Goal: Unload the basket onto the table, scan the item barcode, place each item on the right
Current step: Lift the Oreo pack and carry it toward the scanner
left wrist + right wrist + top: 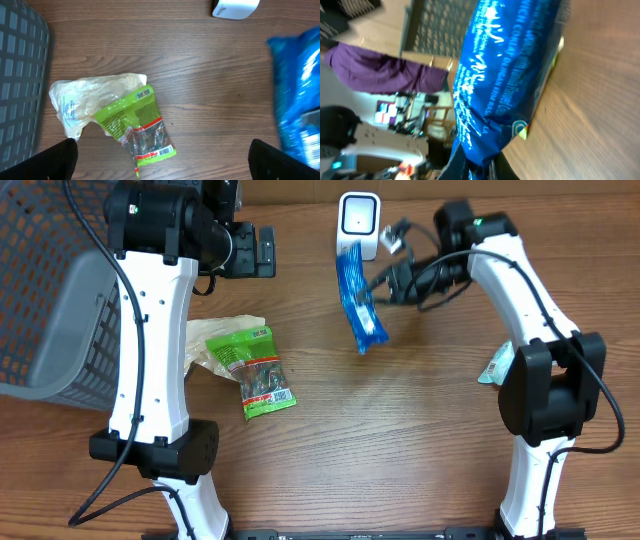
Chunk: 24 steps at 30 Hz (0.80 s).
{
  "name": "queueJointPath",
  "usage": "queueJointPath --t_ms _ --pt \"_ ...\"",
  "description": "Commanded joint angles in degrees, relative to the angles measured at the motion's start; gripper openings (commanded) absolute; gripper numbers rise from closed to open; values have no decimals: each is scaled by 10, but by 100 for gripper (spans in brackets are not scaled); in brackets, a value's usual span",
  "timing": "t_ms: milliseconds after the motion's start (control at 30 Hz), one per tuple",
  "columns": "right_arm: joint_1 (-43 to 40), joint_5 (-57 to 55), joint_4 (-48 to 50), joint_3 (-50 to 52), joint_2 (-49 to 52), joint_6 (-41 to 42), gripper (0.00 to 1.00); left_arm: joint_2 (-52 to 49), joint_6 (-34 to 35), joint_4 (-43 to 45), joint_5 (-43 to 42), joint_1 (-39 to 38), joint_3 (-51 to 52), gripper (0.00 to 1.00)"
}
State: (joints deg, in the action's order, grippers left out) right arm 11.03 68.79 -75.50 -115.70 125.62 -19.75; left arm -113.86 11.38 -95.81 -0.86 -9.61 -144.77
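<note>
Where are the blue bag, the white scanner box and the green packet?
Shiny blue plastic bag [359,302]: overhead view, middle of the bag.
White boxy scanner [358,218]: overhead view, its front face.
Green plastic snack packet [254,370]: overhead view, its centre.

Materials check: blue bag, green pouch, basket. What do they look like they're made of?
blue bag: probably glossy plastic film; it creases and catches highlights in the right wrist view.
green pouch: printed plastic film with a clear window showing the contents.
basket: rigid grey grid, matte; plastic or coated wire, can't tell which.
</note>
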Motion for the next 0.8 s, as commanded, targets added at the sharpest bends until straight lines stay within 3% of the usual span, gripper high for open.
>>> queueJointPath --t_ms 0,233,600,767 --pt "2 -17 21 -92 -33 120 4 2 -11 0 0 2 -12 100" --pt "-6 -32 85 -182 -33 316 4 2 -11 0 0 2 -12 100" --pt "-7 -96 120 -187 -33 337 4 2 -11 0 0 2 -12 100" --pt "6 -254 129 -186 -33 335 4 2 -11 0 0 2 -12 100"
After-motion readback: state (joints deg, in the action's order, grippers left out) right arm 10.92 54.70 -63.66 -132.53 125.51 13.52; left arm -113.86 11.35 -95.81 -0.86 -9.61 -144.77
